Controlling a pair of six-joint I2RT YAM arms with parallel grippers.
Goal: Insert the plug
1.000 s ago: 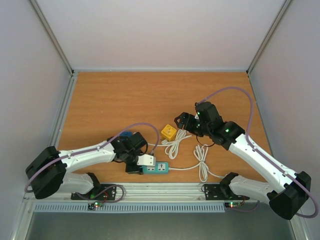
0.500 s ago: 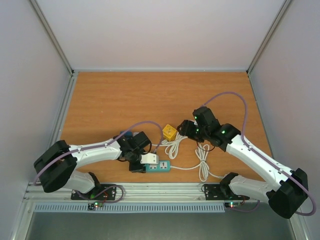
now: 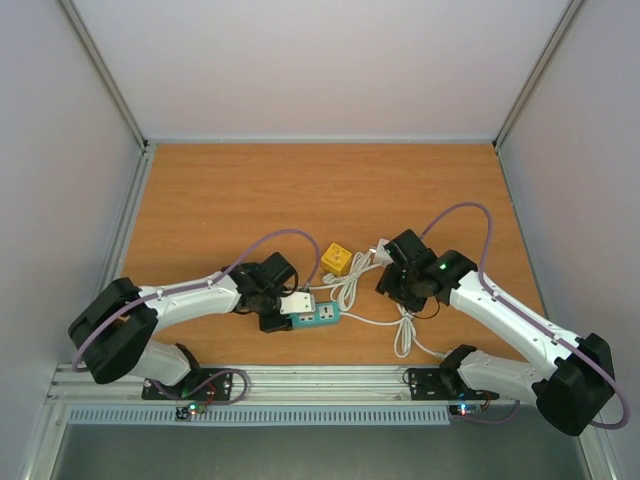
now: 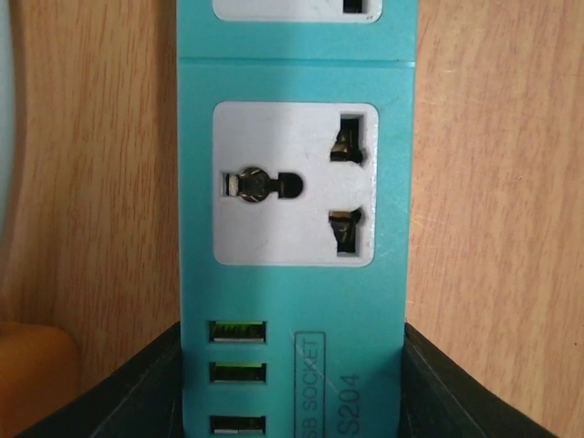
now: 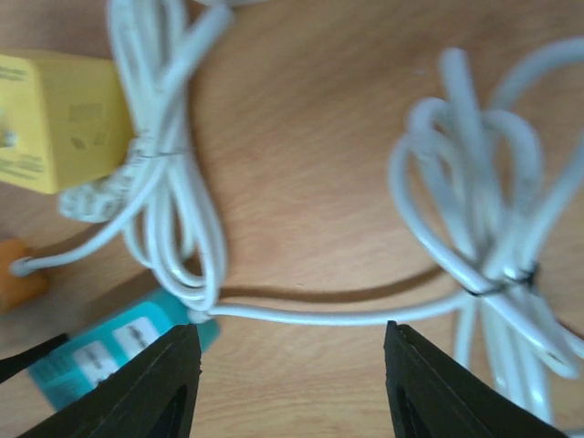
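Note:
The yellow plug (image 3: 337, 259) lies on the wooden table with its white cable (image 3: 350, 290) coiled beside it; it also shows in the right wrist view as the yellow plug (image 5: 55, 119) at top left. My left gripper (image 4: 292, 370) is shut on the end of the teal power strip (image 4: 294, 274), whose white socket (image 4: 294, 182) faces up. From above, the left gripper (image 3: 280, 305) holds the power strip (image 3: 322, 316) flat on the table. My right gripper (image 3: 392, 278) hangs right of the plug. Its jaws (image 5: 292, 338) stand open over bare wood, with only a cable (image 5: 328, 315) crossing just beyond the tips.
A second tied white cable bundle (image 3: 404, 325) lies near the right arm and shows as the cable bundle (image 5: 493, 246) in the right wrist view. An orange edge (image 5: 18, 274) shows at the left. Grey walls enclose the table (image 3: 300, 190) on three sides.
My right arm has pulled back from the yellow plug toward the near side, and its jaws have narrowed. The left gripper has shifted the power strip slightly farther away.

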